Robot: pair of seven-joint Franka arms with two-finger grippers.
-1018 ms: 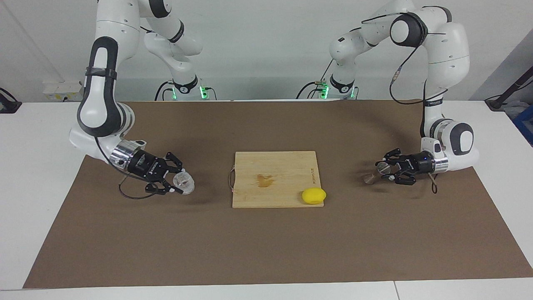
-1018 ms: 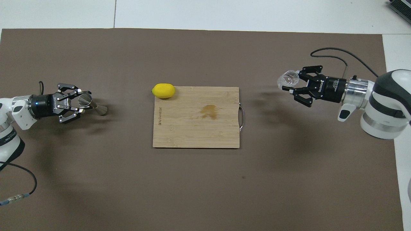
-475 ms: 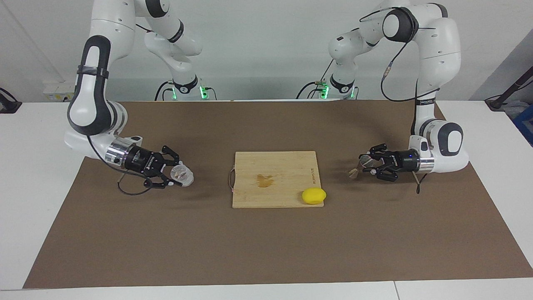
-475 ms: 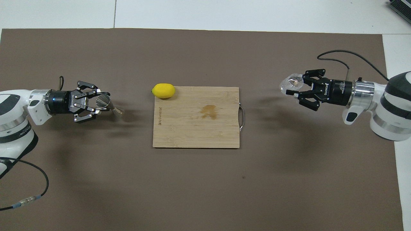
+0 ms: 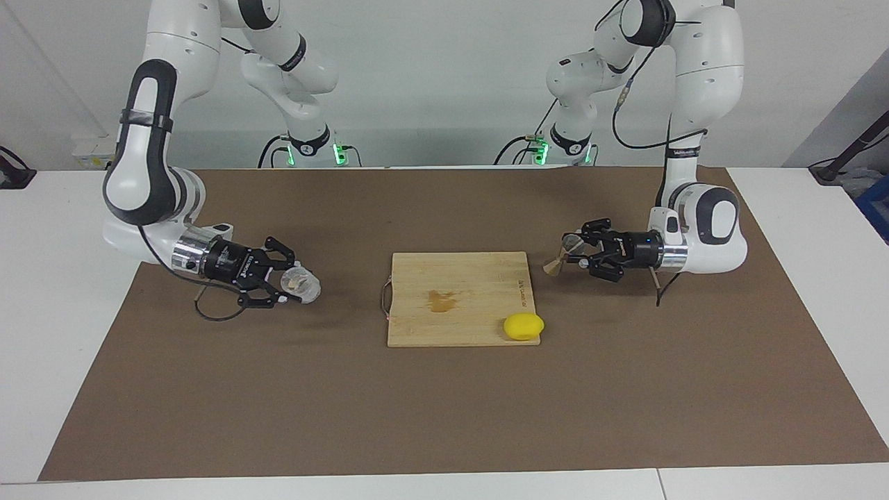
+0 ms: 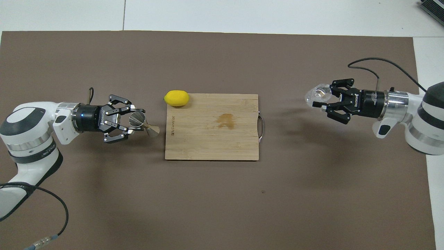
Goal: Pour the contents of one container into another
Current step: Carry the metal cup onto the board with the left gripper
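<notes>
1. Since a second ago the left gripper [image 5: 571, 252] has carried the metal jigger [image 5: 562, 254] in from the left arm's end of the counter [image 5: 799, 208] to just beside the edge of the cutting board [image 5: 458, 298]; its fingers are closed on the jigger, which lies tilted on its side in the air over the brown mat [image 5: 444, 403].
2. The right gripper [image 5: 290, 281] has shifted only slightly. Its fingers are clamped on the clear glass tumbler [image 5: 301, 283], also tipped sideways, above the mat toward the right arm's end, well apart from the board.
3. The board, the yellow lemon [image 5: 524, 326] on its corner and the brownish stain [image 5: 442, 300] at its middle lie as before.
4. The tumbler is transparent and partly covered by the fingers, so whether it holds anything cannot be made out. Of the jigger, one cone sits between the fingers and only its rim and the outer cone show clearly.
5. In the overhead view the arms are cut off at the frame's edges.
6. Small burned lettering runs along the board's edge nearest the jigger, and white lettering marks each gripper body; neither can be read with certainty.
</notes>
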